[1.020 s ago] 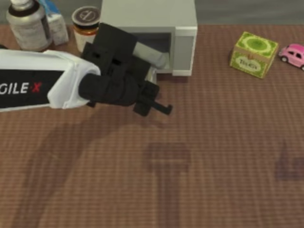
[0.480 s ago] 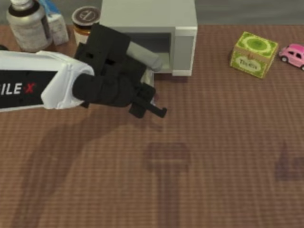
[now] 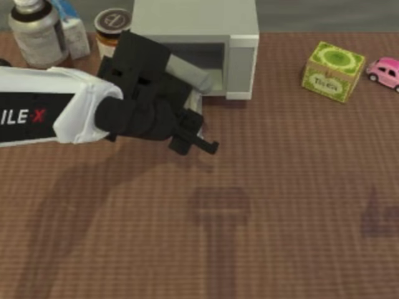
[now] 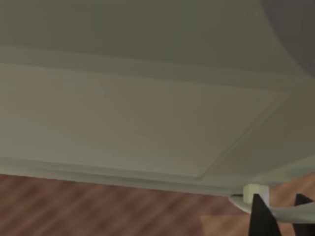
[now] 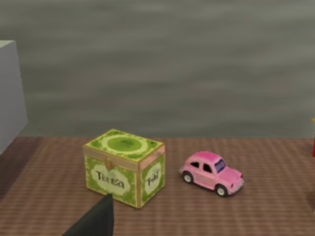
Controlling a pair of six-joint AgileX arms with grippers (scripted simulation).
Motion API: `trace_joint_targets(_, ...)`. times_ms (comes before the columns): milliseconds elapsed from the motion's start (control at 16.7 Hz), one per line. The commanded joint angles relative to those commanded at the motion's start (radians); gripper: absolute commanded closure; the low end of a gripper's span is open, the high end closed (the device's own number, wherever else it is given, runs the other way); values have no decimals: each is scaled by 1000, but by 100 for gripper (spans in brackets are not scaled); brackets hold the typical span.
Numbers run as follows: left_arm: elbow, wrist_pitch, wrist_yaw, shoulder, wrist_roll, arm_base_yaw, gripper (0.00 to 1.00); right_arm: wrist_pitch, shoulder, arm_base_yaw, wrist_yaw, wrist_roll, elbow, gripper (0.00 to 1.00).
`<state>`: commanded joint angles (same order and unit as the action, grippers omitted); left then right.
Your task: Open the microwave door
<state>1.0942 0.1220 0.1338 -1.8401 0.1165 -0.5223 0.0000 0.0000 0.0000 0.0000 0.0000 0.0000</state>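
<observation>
Microwave (image 3: pixel 194 25) sits at upper centre of the top view, cavity exposed, microwave door (image 3: pixel 198 99) swung out toward the front and mostly hidden under the left gripper (image 3: pixel 198 138), which sits just in front of the opening; wrist view shows dark fingertips (image 4: pixel 261 216) either side of the white handle bar (image 4: pixel 256 192), jaws clamped on it. Upper left: bottle (image 3: pixel 36 31), jar (image 3: pixel 112 26); upper right: green tea box (image 3: pixel 332 70), pink toy car (image 3: pixel 383 73). Right gripper state can't tell.

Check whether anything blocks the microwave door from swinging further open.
Nothing visible does. The left gripper is at the door in front of the microwave; only bare table lies around it. The jar stands behind, to the left.
</observation>
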Motion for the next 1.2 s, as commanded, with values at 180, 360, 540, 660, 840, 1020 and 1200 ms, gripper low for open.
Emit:
trace_joint_targets(180,0,0,0,0,0,0,100,0,0,0,0,0,0,0)
trace_joint_targets(360,0,0,0,0,0,0,100,0,0,0,0,0,0,0)
trace_joint_targets(540,0,0,0,0,0,0,100,0,0,0,0,0,0,0)
trace_joint_targets(660,0,0,0,0,0,0,100,0,0,0,0,0,0,0)
trace_joint_targets(840,1,1,8,-1,-6,-8,100,0,0,0,0,0,0,0)
trace_joint_targets(1020,-8,4,21,4,15,2,100,0,0,0,0,0,0,0)
trace_joint_targets(1200,-15,3,42,16,46,17,100,0,0,0,0,0,0,0)
